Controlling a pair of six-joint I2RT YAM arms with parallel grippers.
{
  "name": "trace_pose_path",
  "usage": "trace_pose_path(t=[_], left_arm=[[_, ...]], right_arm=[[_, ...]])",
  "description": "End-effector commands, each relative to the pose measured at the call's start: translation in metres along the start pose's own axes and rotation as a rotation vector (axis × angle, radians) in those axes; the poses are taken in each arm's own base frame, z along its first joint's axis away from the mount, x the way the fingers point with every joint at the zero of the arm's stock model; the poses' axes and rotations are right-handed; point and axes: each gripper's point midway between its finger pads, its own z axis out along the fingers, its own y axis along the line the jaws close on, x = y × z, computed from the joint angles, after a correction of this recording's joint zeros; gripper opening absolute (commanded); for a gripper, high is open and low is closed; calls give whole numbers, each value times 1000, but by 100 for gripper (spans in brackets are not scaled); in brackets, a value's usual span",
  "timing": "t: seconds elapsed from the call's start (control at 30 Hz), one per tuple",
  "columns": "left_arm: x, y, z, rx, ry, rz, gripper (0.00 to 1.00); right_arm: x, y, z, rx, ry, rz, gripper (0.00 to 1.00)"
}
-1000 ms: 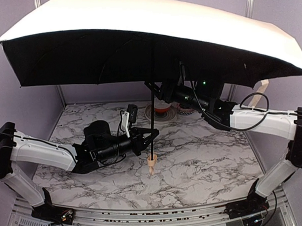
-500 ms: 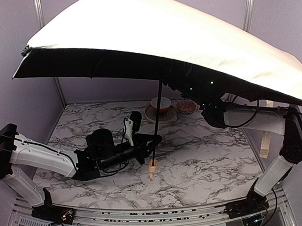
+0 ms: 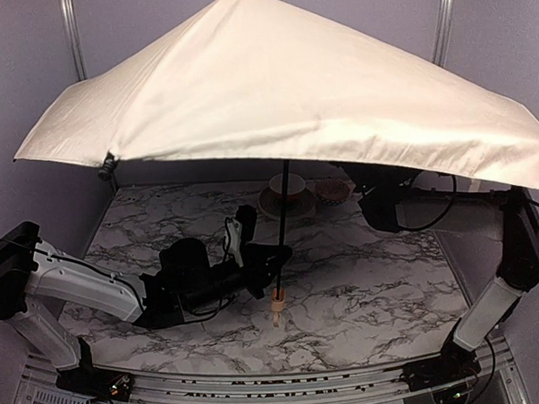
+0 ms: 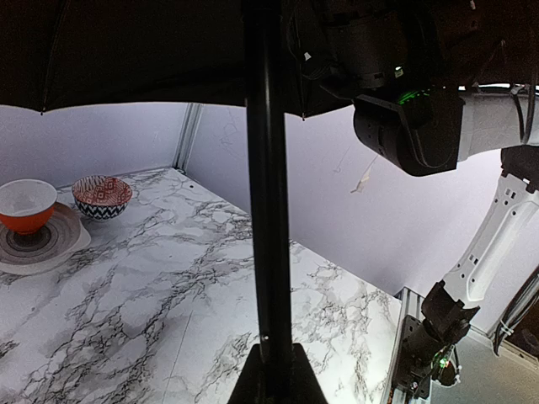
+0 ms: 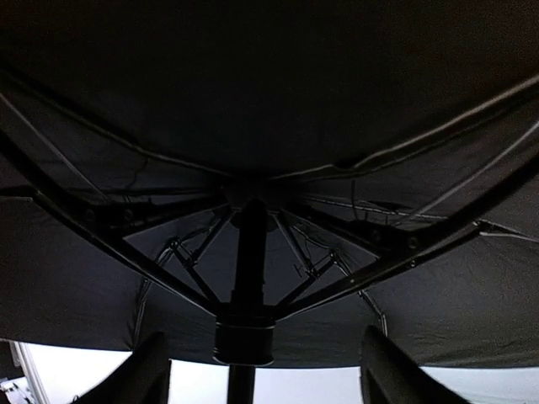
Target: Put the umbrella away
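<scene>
The umbrella (image 3: 273, 85) stands open, its cream canopy spread over most of the top view. Its thin dark shaft (image 3: 282, 210) runs down to a small tan handle (image 3: 275, 302) just above the table. My left gripper (image 3: 274, 258) is shut on the lower shaft; in the left wrist view the shaft (image 4: 268, 185) rises from between the closed fingers (image 4: 253, 383). My right gripper (image 5: 265, 358) is open below the black underside, with the runner (image 5: 244, 332) and ribs ahead of it and untouched. From above, both arms show under the canopy.
An orange-and-white bowl on a grey plate (image 3: 285, 194) (image 4: 25, 206) and a patterned bowl (image 3: 332, 190) (image 4: 102, 195) stand at the back of the marble table (image 3: 363, 287). Purple walls and metal posts enclose the sides. The canopy edge reaches close to both side walls.
The canopy has tipped from showing its black underside to showing its cream top. My right gripper opened and drew back to the right, off the shaft. The left gripper kept its hold.
</scene>
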Motion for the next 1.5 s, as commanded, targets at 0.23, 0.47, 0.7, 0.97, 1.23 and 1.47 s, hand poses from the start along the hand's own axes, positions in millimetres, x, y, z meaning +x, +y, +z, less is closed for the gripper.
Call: trace_pose_path(t=[0.23,0.47,0.7,0.97,1.23,1.47], left_arm=[[-38,-19,1,58,-134,9,0],[-36,-19,1,61,-129,10,0],[-36,-20,1,64,-129,11,0],[-36,-21,1,69,-128,15,0],[-37,-21,0,68,-129,17,0],[-39,-21,0,66,-135,17,0]], right_arm=[[-5,4,12,-40,-23,1,68],[-5,5,18,-40,-9,-18,70],[-1,4,20,-50,5,-11,47],[-1,4,20,-38,8,-23,19],[1,2,21,-33,19,-28,0],[1,4,19,-39,20,-31,21]])
